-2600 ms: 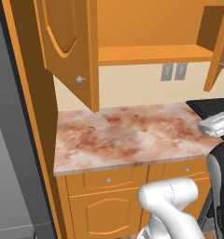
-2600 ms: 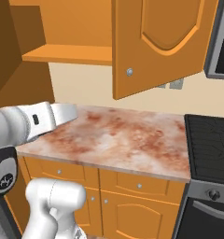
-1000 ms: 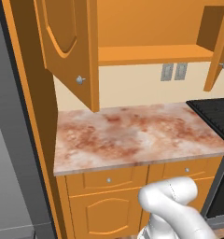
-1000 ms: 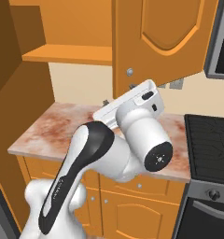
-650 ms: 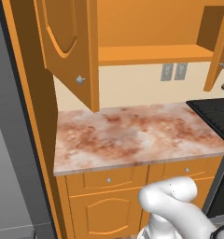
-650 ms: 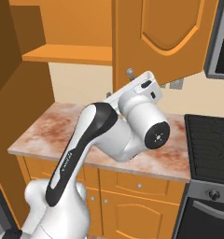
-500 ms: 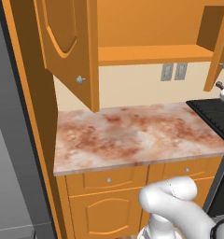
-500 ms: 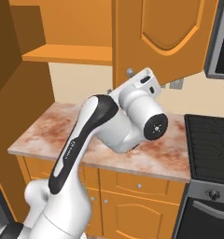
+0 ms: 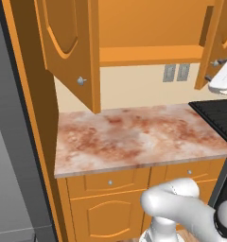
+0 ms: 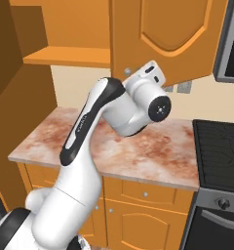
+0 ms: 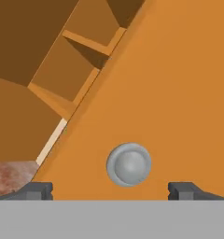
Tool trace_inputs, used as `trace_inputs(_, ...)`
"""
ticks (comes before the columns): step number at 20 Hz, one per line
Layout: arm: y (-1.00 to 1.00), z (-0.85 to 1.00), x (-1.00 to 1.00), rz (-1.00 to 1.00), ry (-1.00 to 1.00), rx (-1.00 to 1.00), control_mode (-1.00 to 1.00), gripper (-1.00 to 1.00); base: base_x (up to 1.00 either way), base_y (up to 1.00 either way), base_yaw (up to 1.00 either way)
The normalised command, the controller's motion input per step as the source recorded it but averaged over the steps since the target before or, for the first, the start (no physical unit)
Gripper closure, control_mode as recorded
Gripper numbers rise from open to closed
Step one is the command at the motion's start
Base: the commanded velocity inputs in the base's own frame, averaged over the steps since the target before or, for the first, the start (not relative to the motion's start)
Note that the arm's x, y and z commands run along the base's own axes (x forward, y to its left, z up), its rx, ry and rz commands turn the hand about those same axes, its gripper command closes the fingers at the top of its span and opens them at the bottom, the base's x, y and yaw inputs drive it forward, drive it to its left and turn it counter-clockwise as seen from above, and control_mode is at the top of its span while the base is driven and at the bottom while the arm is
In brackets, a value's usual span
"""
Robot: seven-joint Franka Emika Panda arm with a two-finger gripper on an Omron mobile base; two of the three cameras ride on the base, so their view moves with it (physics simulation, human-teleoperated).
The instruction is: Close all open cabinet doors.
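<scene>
Two upper cabinet doors stand open. In the left base view the left door [image 9: 68, 42] swings out at upper left, its knob [image 9: 81, 81] near its lower corner. The right door [image 10: 170, 34] hangs open over the counter, and its knob [image 10: 127, 72] sits just left of my white hand. In the hand view that silver knob [image 11: 129, 164] lies close ahead on the door face [image 11: 179, 88], centred between my fingertips [image 11: 38, 190]. My gripper [image 11: 111, 191] is open and holds nothing. The left base view shows the hand at the right door's edge [image 9: 206, 47].
Below the cabinet lies a marbled counter [image 9: 134, 137], with lower drawers and doors [image 9: 110, 208] beneath it. A black stove [image 10: 219, 151] stands at the right, a dark microwave [image 10: 231, 39] above it. Wall outlets [image 9: 176, 72] sit under the shelf [image 9: 148, 54]. A grey appliance [image 9: 11, 165] stands at the left.
My arm has swung from the left side across the counter and risen to the right door. The hand now sits at that door's knob. Only the right door has moved, slightly.
</scene>
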Motion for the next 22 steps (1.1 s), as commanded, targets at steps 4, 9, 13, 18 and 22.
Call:
trace_inputs(4, 0.07, 0.0, 0.7, 0.0, 0.03, -0.03, -1.0, -1.0, 0.0, 0.0, 0.0)
trace_inputs(9, 0.13, 0.0, 0.74, 0.0, 0.03, -0.03, -1.0, -1.0, 0.0, 0.0, 0.0)
trace_inputs(13, 0.15, 0.0, 0.78, 0.0, 0.04, -0.01, -1.0, -1.0, 0.0, 0.0, 0.0)
trace_inputs(18, 0.18, 0.0, 0.78, 0.0, 0.05, -0.01, -1.0, -1.0, 0.0, 0.0, 0.0)
trace_inputs(22, 0.25, -0.03, 0.71, 0.0, 0.04, -0.01, -1.0, -1.0, 0.0, 0.0, 0.0)
